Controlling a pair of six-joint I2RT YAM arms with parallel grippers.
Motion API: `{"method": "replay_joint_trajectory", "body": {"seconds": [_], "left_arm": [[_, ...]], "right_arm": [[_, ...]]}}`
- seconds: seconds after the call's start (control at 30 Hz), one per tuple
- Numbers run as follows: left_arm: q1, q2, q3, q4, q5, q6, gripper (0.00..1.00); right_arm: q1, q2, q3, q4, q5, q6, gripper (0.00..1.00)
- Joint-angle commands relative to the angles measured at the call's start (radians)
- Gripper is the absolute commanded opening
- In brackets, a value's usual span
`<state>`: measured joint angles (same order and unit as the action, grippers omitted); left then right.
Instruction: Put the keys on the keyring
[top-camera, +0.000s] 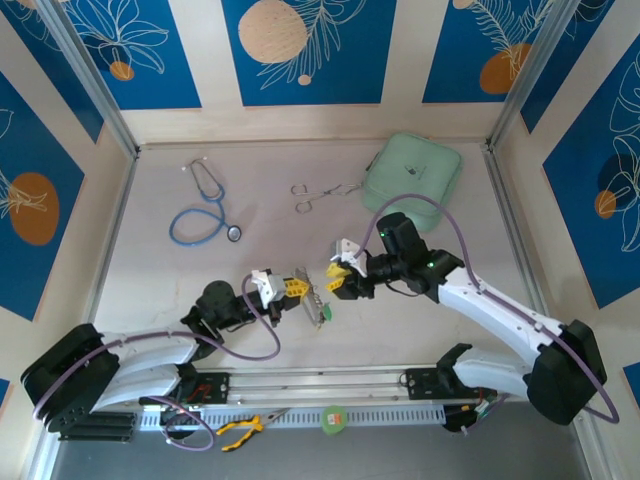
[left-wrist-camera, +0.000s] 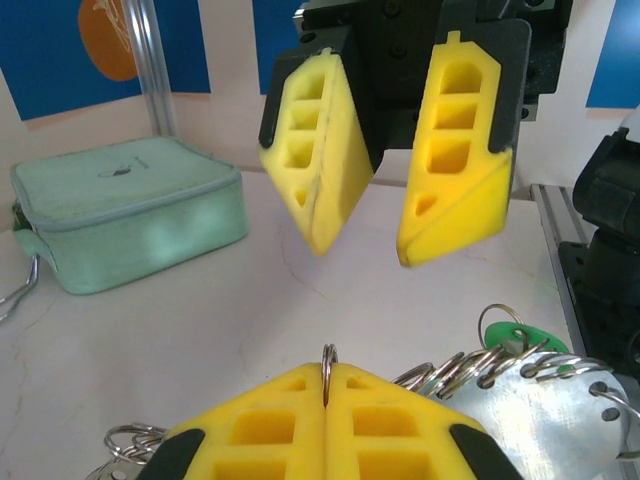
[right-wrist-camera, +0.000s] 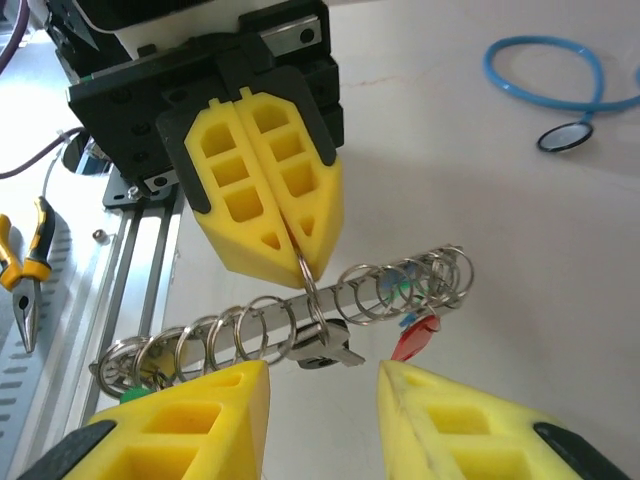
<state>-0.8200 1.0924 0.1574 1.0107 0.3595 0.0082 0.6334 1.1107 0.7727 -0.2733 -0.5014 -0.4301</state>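
**Left gripper pinches a ring on the keyring; right gripper released**

At the far left a blue stethoscope (top-camera: 205, 212) lies on the table (top-camera: 160, 290). Near the centre, the left gripper (top-camera: 288, 285) has its yellow fingers (right-wrist-camera: 265, 190) clenched on a thin split ring (right-wrist-camera: 306, 280). That ring is strung on the keyring (top-camera: 318, 305), which sits just right of the gripper and is lined with many wire rings. A dark-headed key (right-wrist-camera: 325, 352), a red key (right-wrist-camera: 416, 336) and a green key (left-wrist-camera: 520, 337) hang from it. Just right again, the right gripper (top-camera: 340, 278) faces the left one. Its fingers are spread and grasp nothing, and the red key's head is just beside one fingertip. Farther back lie steel forceps (top-camera: 315, 192) and, to their right, a mint-green zip pouch (top-camera: 415, 172).
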Motion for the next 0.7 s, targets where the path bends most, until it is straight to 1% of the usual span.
{"method": "replay_joint_trajectory", "body": {"seconds": [0.0,0.13,0.33,0.47,0.67], "left_arm": [[0.002,-0.002,0.001,0.124,0.033,-0.016,0.0],[0.003,-0.002,0.005,0.126,0.042,-0.016,0.0],[0.002,-0.002,0.008,0.135,0.065,-0.02,0.0],[0.002,-0.003,0.01,0.137,0.069,-0.022,0.0],[0.002,-0.003,0.013,0.143,0.073,-0.025,0.0]], "right_arm": [[-0.014,-0.03,-0.011,0.046,-0.065,0.018,0.34],[-0.002,0.006,0.026,0.012,-0.095,0.0,0.34],[0.04,0.066,0.059,0.039,-0.101,-0.001,0.34],[0.053,0.1,0.073,0.052,-0.133,0.005,0.34],[0.063,0.134,0.078,0.039,-0.126,-0.014,0.32]]}}
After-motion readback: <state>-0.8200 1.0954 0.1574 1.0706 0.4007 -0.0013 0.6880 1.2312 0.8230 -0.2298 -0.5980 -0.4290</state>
